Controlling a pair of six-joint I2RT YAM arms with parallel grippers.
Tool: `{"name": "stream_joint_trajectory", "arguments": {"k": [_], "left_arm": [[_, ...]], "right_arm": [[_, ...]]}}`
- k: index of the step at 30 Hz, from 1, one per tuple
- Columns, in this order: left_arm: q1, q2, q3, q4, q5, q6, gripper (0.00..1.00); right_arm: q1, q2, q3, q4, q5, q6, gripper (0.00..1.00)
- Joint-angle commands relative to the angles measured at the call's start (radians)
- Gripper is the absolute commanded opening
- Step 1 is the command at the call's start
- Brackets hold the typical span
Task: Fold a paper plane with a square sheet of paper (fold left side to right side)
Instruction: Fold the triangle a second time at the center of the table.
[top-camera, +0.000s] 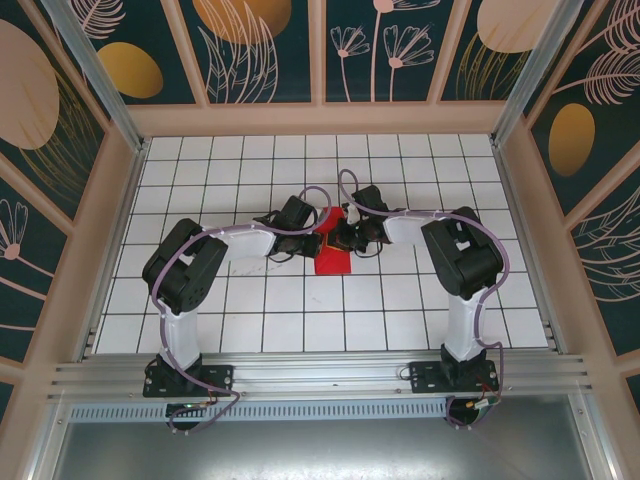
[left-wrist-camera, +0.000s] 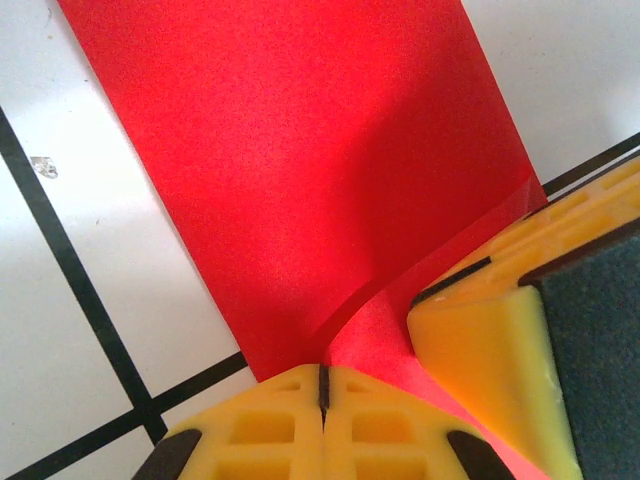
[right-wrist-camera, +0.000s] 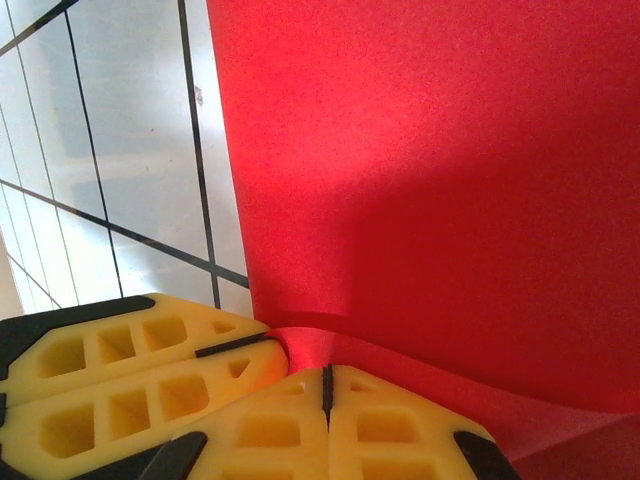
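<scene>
The red sheet of paper (top-camera: 332, 256) lies near the middle of the table (top-camera: 400, 300), well away from all four edges, and from above it appears as a narrow red shape with its long side running from the near edge toward the far edge. The two grippers meet over its middle. The left gripper (top-camera: 322, 238) comes in from the left side of the table and the right gripper (top-camera: 348, 238) from the right side. In the left wrist view the sheet of paper (left-wrist-camera: 300, 150) is a flat red band lying across the black grid lines (left-wrist-camera: 90, 300), and its closest corner curls up off the table into a soft ridge. That ridge runs straight into the left gripper (left-wrist-camera: 323, 375), whose yellow fingers (left-wrist-camera: 260, 430) are pressed together with only a thin dark seam between them, pinching the paper. Just to the right, the right gripper's fingers (left-wrist-camera: 480, 340) touch the same raised fold. In the right wrist view the sheet of paper (right-wrist-camera: 430, 150) lifts in the same way into the right gripper (right-wrist-camera: 327, 378), whose fingers (right-wrist-camera: 390, 435) are likewise closed tight on it. The left gripper's fingers (right-wrist-camera: 130, 370) sit right beside them on the left.
</scene>
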Motion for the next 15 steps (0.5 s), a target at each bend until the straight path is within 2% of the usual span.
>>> {"name": "stream_joint_trajectory", "arguments": {"k": [1,15], "left_arm": [[0.002,0.023,-0.026,-0.043,-0.001,0.01,0.0],[0.001,0.01,-0.017,-0.05,-0.015,0.005,0.0]], "right_arm": [[0.006,0.0,0.001,-0.038,0.031,-0.023,0.02],[0.006,0.014,-0.013,-0.069,0.068,-0.031,0.02]]}}
